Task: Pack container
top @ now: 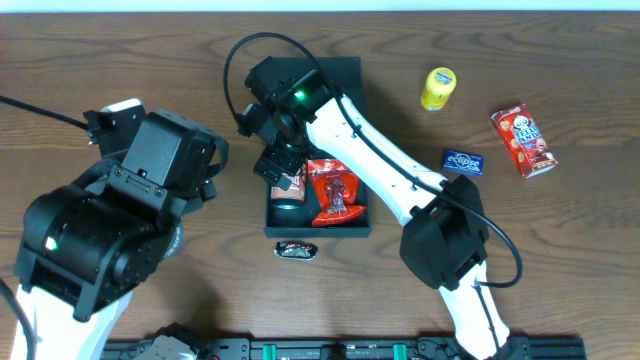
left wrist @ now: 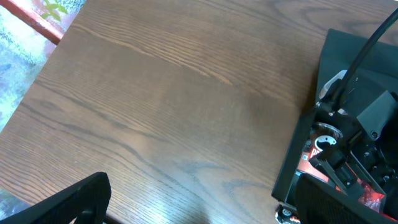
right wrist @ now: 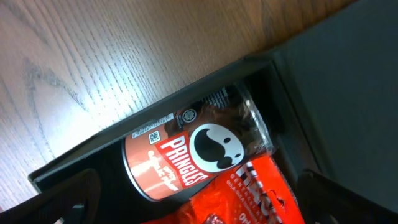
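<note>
From my station the wooden table (top: 560,250) fills every view. The left arm (top: 100,235) is the bulkiest thing on it, folded up at the left side well apart from the goods. Its claw (left wrist: 202,206) hangs over bare wood with both fingers (left wrist: 68,202) spread wide and nothing between them. The right arm (top: 385,165) reaches in from the near edge, stretched diagonally across the container (top: 320,231). That dark box lies open at mid-table, with its flat lid folded back on the far side. The right claw (right wrist: 204,198) points down into the box's left half, jaws wide and gripping nothing. Directly below it I see a can lying on its side against the left wall, reading "PRINGLES" (right wrist: 186,155) beneath the moustached face. A red snack bag (top: 335,192) lies touching it on the right; I can make out only part of its lettering. To the right of the box are a red carton (top: 523,141) with print too small to read, a yellow capped tub (top: 437,88) and a blue pack marked "eclipse" (top: 463,161). A small dark wrapper (top: 297,250) sits just outside the near wall.
</note>
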Available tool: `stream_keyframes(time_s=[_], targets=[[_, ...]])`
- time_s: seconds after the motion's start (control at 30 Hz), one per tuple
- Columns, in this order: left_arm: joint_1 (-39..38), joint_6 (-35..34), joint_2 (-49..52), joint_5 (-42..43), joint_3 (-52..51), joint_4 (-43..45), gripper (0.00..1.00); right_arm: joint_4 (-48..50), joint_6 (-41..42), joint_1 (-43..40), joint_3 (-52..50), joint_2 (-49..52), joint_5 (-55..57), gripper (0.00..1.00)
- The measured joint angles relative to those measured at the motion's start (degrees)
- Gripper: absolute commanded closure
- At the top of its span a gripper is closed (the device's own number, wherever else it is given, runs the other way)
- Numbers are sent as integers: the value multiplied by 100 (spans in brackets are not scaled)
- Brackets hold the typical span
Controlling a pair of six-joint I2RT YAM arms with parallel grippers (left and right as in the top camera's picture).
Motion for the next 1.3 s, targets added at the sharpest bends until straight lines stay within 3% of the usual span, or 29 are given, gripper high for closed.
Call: stream_keyframes(time_s=[0.7, 1.0, 1.3], targets=[[0, 0, 0, 0, 0, 2, 5, 146, -702, -286, 4, 544, -717, 1], [0, 0, 0, 0, 0, 0, 5, -549, -708, -284, 4, 544, -732, 1], [0, 0, 0, 0, 0, 2, 5, -595, -745, -251, 4, 544, -1145, 1]])
